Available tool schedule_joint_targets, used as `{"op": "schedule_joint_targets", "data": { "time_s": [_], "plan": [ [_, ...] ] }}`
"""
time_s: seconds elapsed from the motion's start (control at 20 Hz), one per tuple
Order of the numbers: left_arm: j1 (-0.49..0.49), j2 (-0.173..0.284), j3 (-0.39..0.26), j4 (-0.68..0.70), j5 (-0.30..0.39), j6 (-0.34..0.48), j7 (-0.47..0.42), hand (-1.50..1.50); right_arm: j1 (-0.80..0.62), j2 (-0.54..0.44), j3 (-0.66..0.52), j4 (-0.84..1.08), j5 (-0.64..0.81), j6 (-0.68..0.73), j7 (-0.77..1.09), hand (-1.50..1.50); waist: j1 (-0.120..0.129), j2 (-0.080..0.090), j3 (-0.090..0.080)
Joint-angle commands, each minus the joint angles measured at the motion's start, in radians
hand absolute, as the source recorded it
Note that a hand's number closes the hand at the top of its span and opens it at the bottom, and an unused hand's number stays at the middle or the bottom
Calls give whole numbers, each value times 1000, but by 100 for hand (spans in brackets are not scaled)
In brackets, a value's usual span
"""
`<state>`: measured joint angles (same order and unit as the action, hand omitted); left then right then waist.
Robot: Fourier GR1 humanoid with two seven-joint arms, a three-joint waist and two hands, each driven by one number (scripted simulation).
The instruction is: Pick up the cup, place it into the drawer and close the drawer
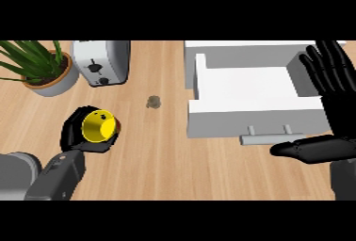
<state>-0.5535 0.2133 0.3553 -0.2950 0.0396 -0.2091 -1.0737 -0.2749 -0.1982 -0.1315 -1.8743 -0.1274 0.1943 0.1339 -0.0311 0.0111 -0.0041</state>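
The left hand (78,134) curls its fingers round the yellow cup (97,126) — held over the counter (167,150), well left of the open drawer (250,89) (white, handle toward the robot). The right hand (327,94) rests beside the drawer, fingers straight and spread.

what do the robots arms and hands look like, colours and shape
Both hands are glossy black with slender, segmented fingers and a thicker thumb, like jointed armour. The left hand sits on a grey, boxy forearm with a darker grey wrist section and a lighter rounded part near the view's lower left edge. The right hand is black throughout; its forearm barely shows. No cables, markings or sleeves are visible.
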Motion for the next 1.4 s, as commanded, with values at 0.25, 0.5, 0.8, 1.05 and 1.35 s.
{"op": "schedule_joint_targets", "data": {
  "time_s": [0.25,0.5,0.8,1.05,1.35],
  "plan": [
    [-57,-110,-52,-147,-1,0,-26,150,47,-32,-37,-48,-39,23,41,-150,26,-15,4],
    [-180,-159,-86,-293,13,71,162,150,43,-24,-43,56,-3,33,-58,-150,41,-17,5],
    [-299,-206,-147,-464,14,139,419,150,40,2,1,15,60,-20,-19,-150,39,-19,5],
    [-448,-213,-234,-483,59,273,565,150,-5,14,7,15,38,-29,7,-150,19,-12,4],
    [-604,-213,-338,-395,109,426,695,150,10,-9,-33,49,36,-12,-52,-150,6,-7,5]
  ]
}}
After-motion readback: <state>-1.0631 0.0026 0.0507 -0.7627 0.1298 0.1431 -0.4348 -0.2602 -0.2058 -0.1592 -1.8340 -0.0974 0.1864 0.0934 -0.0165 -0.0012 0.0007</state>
